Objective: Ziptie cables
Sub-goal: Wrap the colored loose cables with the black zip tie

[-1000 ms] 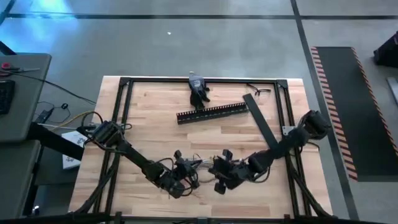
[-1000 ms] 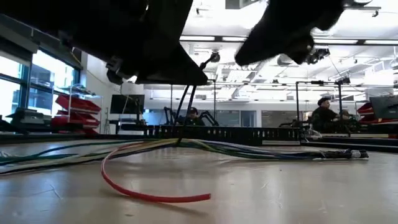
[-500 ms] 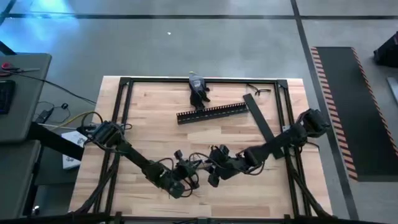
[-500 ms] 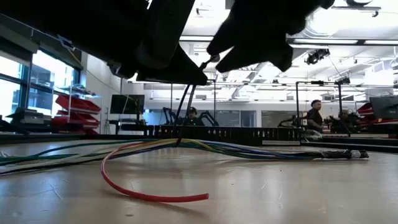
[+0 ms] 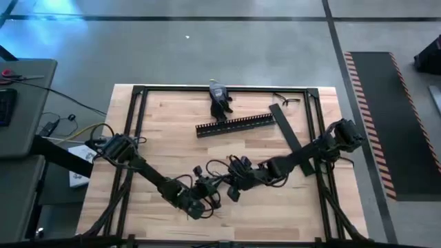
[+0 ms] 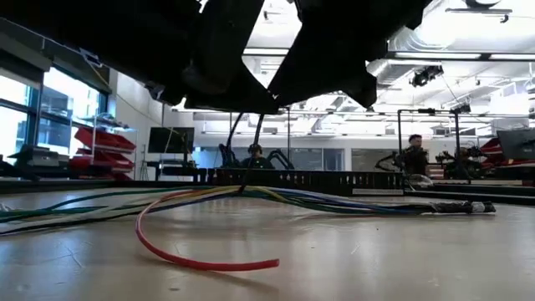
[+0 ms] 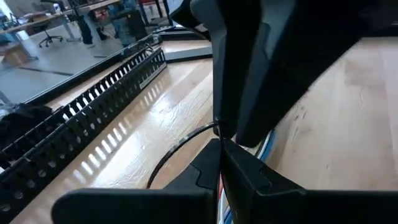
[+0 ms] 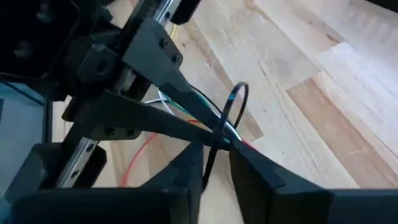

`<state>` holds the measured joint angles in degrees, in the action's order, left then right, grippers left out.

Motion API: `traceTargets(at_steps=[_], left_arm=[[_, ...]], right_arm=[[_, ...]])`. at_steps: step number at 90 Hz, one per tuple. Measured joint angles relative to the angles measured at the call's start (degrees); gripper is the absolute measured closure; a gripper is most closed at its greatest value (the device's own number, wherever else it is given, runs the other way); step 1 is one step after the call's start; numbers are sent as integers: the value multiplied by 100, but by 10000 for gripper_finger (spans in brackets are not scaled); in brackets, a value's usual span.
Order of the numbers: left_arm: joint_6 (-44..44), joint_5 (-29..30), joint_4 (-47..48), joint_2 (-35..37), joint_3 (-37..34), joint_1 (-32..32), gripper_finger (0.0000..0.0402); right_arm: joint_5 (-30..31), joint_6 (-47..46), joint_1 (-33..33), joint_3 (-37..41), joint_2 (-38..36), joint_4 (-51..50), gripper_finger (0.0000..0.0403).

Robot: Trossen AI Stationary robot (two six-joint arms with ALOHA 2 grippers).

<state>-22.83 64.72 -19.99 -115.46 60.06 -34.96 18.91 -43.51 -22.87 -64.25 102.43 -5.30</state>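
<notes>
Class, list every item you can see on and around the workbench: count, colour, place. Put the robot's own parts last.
cables: one loose bundle, mixed colours plus a red strand, front centre of table
zip tie: one, black, looped around the cables
comb-edged duct: one, black, table's rear centre
lid strip: one, black, right of the duct
people: two, seated in the room behind
left gripper: one, dark, front centre
right gripper: one, dark, beside the left gripper, fingers slightly open around the zip tie

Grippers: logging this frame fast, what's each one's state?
Left gripper: shut on the zip tie.
Right gripper: slightly open around the zip tie.
</notes>
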Motion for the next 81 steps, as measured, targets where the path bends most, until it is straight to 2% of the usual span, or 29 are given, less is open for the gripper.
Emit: traceTargets(at_steps=[8, 43, 59, 81], left_arm=[[2, -3, 2, 0, -1, 0, 402], [-193, 395, 11, -4, 10, -124, 401], [-351, 521, 68, -7, 10, -153, 401], [-403, 578, 55, -7, 8, -155, 401]], right_arm=[[-15, 134, -7, 0, 0, -4, 397], [214, -33, -457, -4, -2, -623, 402], [275, -504, -800, 305, 10, -526, 403], [156, -1823, -1618, 929, 33, -567, 403]])
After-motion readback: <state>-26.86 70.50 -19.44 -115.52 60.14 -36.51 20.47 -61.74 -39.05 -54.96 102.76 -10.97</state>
